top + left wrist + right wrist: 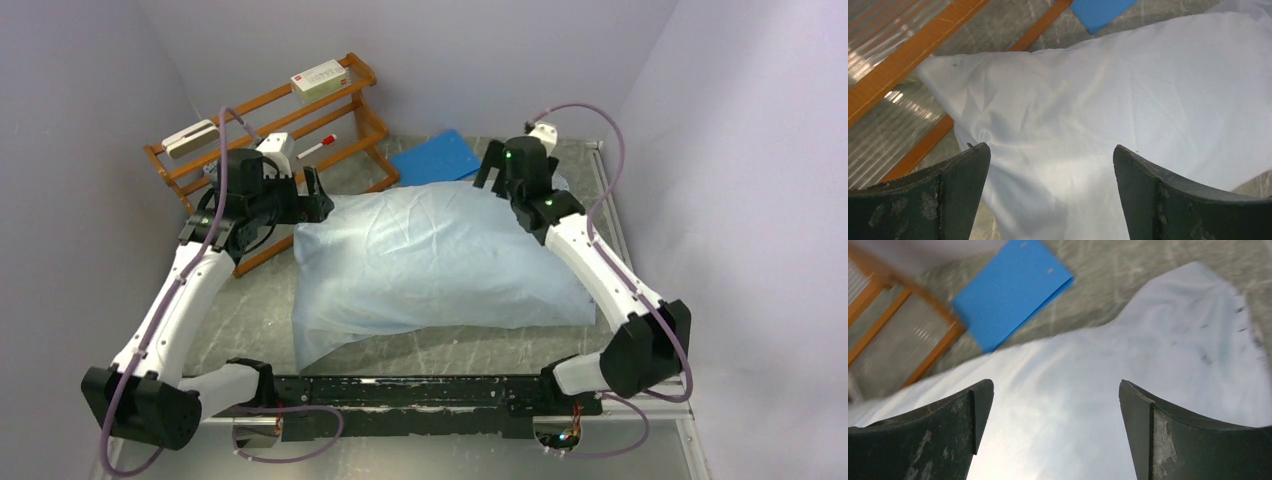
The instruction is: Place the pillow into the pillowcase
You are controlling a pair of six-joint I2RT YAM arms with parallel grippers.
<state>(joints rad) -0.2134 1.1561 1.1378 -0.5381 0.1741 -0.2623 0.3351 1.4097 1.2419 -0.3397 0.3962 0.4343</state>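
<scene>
The pale-blue pillowcase lies plump and wrinkled across the middle of the table, with a flat flap trailing toward the near left. The pillow itself is hidden; only the pale fabric shows. My left gripper hovers at the far-left corner of the pillowcase, jaws wide open with nothing between them. My right gripper hangs over the far-right corner of the pillowcase, also open and holding nothing. In the wrist views the left gripper and right gripper show only fabric below the gap.
A wooden rack stands at the far left, close behind the left gripper, carrying small boxes and a marker. A stiff bright-blue sheet lies flat behind the pillowcase. Walls enclose the table on three sides.
</scene>
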